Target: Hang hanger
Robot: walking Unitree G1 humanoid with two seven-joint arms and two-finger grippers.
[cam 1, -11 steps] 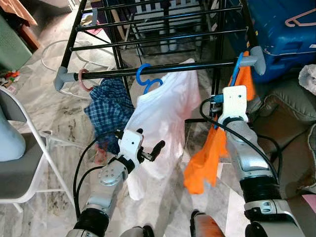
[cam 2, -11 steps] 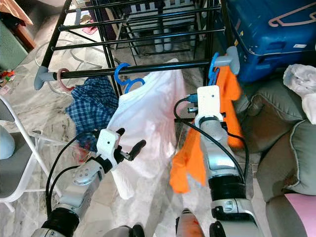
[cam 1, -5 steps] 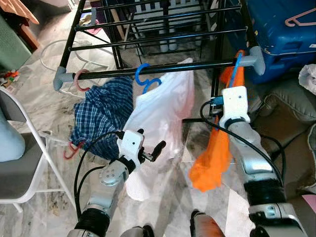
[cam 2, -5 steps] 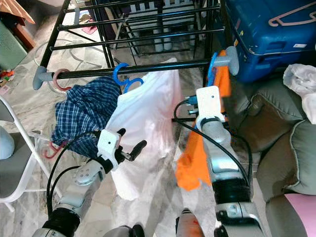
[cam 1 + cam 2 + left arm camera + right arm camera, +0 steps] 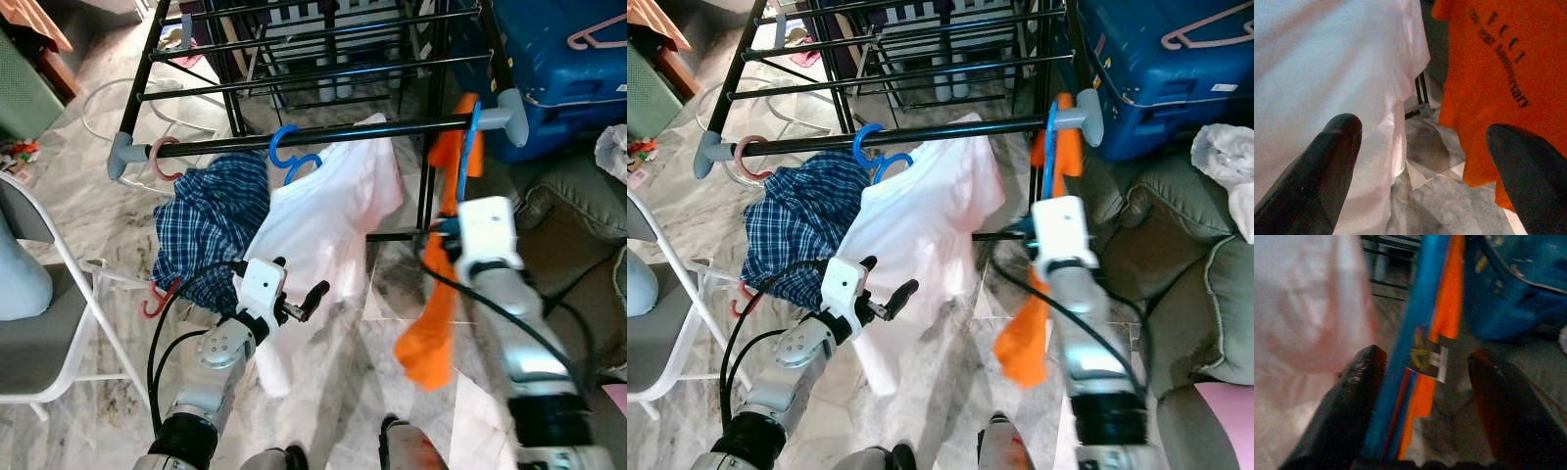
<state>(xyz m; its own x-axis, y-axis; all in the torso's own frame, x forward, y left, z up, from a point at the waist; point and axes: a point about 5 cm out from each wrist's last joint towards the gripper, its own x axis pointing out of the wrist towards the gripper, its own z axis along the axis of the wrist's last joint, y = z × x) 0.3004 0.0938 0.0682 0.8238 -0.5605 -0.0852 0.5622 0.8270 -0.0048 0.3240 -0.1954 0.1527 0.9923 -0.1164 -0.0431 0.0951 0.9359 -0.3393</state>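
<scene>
A black drying rack (image 5: 294, 137) is standing on the marble floor (image 5: 338, 382), and three garments are hanging from its front bar. At the right end of this bar, just beside the grey end cap (image 5: 511, 117), a blue hanger (image 5: 462, 162) is hooked over the bar and is carrying an orange shirt (image 5: 431, 333), which is drooping down toward the floor. In the middle, a second blue hanger (image 5: 291, 157) is holding a white shirt (image 5: 328, 220). At the left end, a pink hanger (image 5: 163, 157) is holding a blue checked shirt (image 5: 211, 230).

The right gripper (image 5: 1422, 382) is moving just below the bar, with its fingers (image 5: 1354, 396) spread apart on both sides of the blue hanger and the orange shirt; the fingers are not pressing them. The right arm is looking blurred in the head views.

The left gripper (image 5: 299, 299) is hovering low in front of the white shirt, and its fingers (image 5: 1327, 156) are spread wide and holding nothing. In the left wrist view the white shirt and the orange shirt are hanging near each other.

A blue suitcase (image 5: 558, 49) is standing behind the rack on the right, with a sofa (image 5: 588, 225) beside it. A folding chair (image 5: 39, 323) is standing at the left.
</scene>
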